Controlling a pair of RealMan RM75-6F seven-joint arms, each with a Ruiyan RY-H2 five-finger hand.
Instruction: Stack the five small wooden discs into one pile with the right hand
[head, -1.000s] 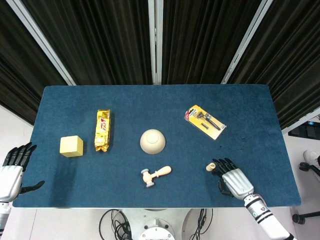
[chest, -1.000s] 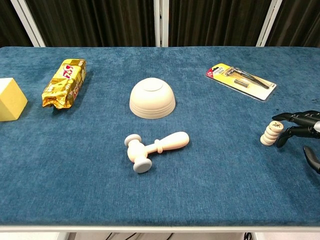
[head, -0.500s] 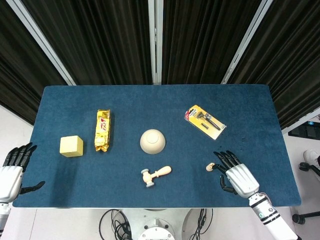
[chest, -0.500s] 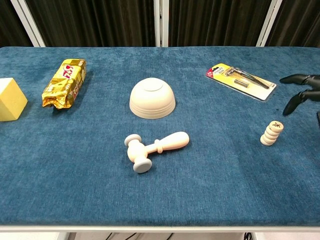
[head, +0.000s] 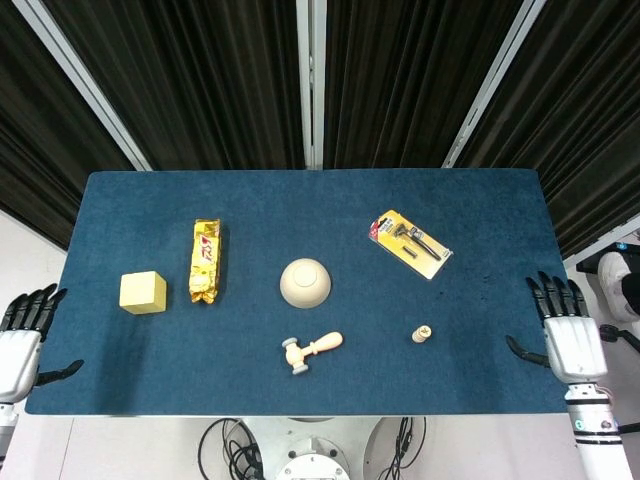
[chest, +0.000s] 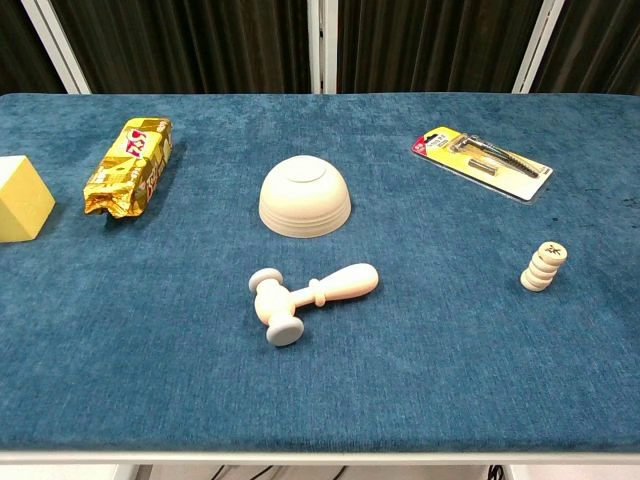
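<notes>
The upturned cream wooden bowl (head: 305, 283) sits dome-up at the centre of the blue cloth tabletop (head: 300, 215), so whether anything lies under it cannot be told. The pile of small pale wooden discs (chest: 544, 266) stands leaning slightly at about 4 o'clock from the bowl, touched by nothing. The right hand (head: 571, 338) hangs off the tabletop's 3 o'clock edge, fingers spread wide, holding nothing. The left hand (head: 20, 340) at the 9 o'clock edge is likewise spread and empty.
</notes>
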